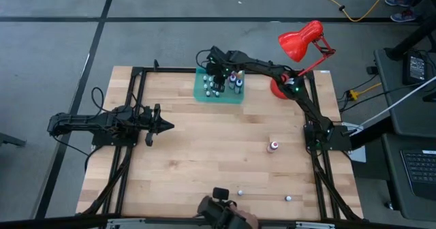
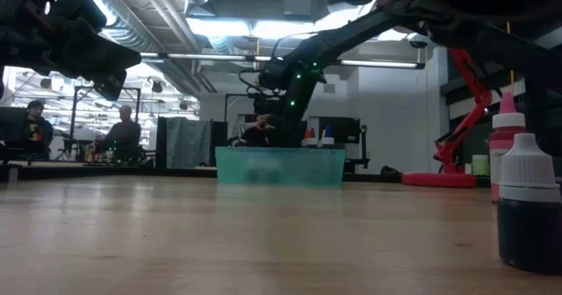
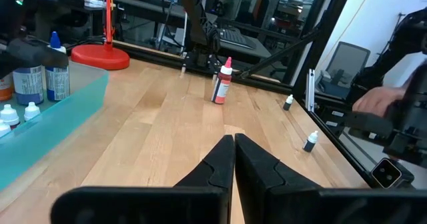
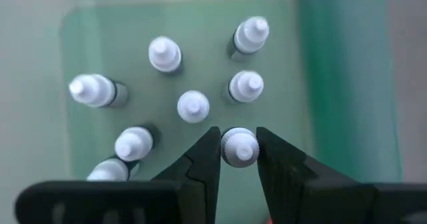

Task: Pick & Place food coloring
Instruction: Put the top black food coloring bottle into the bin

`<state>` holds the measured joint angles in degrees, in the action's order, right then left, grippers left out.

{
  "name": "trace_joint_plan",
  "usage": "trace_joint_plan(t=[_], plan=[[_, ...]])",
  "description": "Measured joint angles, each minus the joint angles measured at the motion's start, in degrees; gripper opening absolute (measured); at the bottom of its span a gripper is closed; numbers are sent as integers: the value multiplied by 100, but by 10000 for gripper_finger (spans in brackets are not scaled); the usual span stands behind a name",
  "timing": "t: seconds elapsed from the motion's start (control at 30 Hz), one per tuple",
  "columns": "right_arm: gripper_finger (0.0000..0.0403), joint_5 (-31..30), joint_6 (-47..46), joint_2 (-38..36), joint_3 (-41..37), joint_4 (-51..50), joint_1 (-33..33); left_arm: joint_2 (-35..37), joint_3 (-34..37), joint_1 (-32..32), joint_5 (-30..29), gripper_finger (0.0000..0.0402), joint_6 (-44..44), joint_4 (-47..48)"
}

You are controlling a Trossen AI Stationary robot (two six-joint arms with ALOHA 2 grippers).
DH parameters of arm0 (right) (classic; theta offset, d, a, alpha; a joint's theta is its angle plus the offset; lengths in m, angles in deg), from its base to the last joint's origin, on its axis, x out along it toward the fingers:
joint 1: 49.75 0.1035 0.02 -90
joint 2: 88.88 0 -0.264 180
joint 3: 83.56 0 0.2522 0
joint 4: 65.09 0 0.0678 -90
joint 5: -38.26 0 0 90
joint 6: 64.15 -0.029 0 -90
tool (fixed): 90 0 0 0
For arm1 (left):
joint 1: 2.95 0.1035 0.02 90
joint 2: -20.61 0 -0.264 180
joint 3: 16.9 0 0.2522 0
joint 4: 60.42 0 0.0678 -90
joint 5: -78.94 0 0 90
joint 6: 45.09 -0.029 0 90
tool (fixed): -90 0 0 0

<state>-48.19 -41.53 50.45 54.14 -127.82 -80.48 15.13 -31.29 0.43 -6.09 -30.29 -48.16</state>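
Observation:
The food coloring is a set of small bottles. Several white-capped ones [image 4: 193, 107] stand on their bases in a green tray [image 1: 218, 93] at the table's far side, with taller coloured ones [image 1: 235, 80] beside them. My right gripper [image 1: 214, 75] hangs over the tray, pointing steeply down, part open around one small bottle's cap. A pink bottle [image 1: 273, 146] stands on the bare table at the right. Two tiny bottles [image 1: 240, 192] [image 1: 288, 198] stand near the front edge. My left gripper [image 1: 167, 125] waits shut at the table's left, pointing level. My right gripper pinches the small bottle's white cap [image 4: 239, 146] between its two fingers [image 4: 207, 154], coming from above and pointing down into the tray. The bottle stands upright in the hold, among the others. Whether its base is on the tray floor does not show.
A red desk lamp [image 1: 300, 41] stands at the far right corner, its base beside the tray. Black frame rails [image 1: 136, 120] run along the table's left and right sides. Bare wood lies between the tray and the pink bottle. People sit in the room beyond the table [image 2: 123, 133].

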Motion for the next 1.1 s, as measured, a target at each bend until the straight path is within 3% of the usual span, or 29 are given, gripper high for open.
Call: trace_joint_plan(t=[0.23, 0.43, 1.1], plan=[[92, 654, -370, -7, 0, 293, -47, 0, 0, 0, 2, 8, 0, 0], [92, 256, -596, -9, 0, 456, -50, 0, 0, -2, 0, 6, 0, 0], [92, 558, -895, -8, -52, 365, -201, 0, 0, -2, 0, 10, 0, 0]])
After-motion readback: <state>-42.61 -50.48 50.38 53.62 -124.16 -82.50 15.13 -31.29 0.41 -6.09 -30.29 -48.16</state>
